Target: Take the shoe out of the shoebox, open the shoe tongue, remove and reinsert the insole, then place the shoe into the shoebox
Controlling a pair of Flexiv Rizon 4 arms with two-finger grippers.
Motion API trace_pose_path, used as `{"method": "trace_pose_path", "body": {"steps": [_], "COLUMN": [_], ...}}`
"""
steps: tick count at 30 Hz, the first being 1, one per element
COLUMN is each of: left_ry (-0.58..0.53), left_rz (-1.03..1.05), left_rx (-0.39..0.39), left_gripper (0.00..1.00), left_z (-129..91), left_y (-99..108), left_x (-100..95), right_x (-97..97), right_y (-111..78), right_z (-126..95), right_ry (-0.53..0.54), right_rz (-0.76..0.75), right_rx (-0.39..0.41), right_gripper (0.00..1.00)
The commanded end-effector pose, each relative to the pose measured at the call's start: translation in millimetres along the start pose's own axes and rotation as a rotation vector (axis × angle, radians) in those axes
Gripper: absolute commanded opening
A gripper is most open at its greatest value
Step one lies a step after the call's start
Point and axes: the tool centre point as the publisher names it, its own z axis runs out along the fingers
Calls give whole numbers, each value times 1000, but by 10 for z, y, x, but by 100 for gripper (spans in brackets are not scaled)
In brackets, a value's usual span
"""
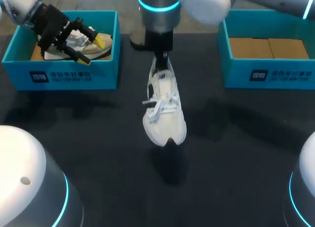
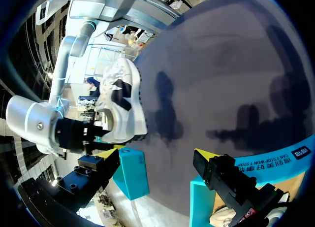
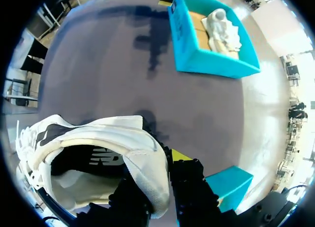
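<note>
One white shoe (image 1: pixel 164 109), long axis front-to-back, toe toward the bench's (image 1: pixel 241 143) near edge, heel clamped by right fingers (image 3: pixel 180 156). Over far-left shoebox (image 1: pixel 74 77), left fingers (image 1: pixel 101 40) apart.

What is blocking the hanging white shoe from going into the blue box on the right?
Nothing visible. The white shoe, held by the right gripper, has only dark table between it and the right-hand shoebox.

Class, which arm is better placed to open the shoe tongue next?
Likely left: the left fingers are open and empty over the left shoebox; the right fingers clamp the white shoe by its heel.
</note>
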Motion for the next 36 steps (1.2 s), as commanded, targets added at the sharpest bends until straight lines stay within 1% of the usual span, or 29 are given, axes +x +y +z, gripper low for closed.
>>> {"method": "trace_pose_path", "body": {"steps": [1, 3, 5, 6, 9, 31, 33, 34, 35, 36], "left_ry": [3, 3, 3, 3, 3, 3, 3, 3, 3, 3], "left_rz": [1, 1, 1, 1, 1, 1, 1, 1, 1, 1], "left_rx": [2, 2, 2, 2, 2, 2, 2, 2, 2, 2], "left_gripper": [100, 100, 100, 100, 100, 100, 100, 100, 100, 100], "left_z": [-8, -8, -8, -8, -8, -8, -8, -8, -8, -8], "left_y": [2, 2, 2, 2, 2, 2, 2, 2, 2, 2], "left_x": [-1, -1, -1, -1, -1, -1, -1, -1, -1, -1], "right_x": [-59, -108, -138, -170, -207, -207, -313, -313, -402, -444], "right_y": [-51, -58, -60, -59, -33, -33, -215, -215, -358, -414], "right_z": [-594, -735, -830, -921, -1028, -1028, -1018, -1018, -994, -977], "right_ry": [-28, -44, -59, -65, -74, -74, -77, -77, -77, -79], "right_rz": [-1, 3, 6, 8, 1, 1, 2, 2, -4, -6], "right_rx": [0, -5, -4, -8, -4, -4, -10, -10, -16, -12], "right_gripper": [0, 0, 0, 0, 0, 0, 0, 0, 0, 0]}}
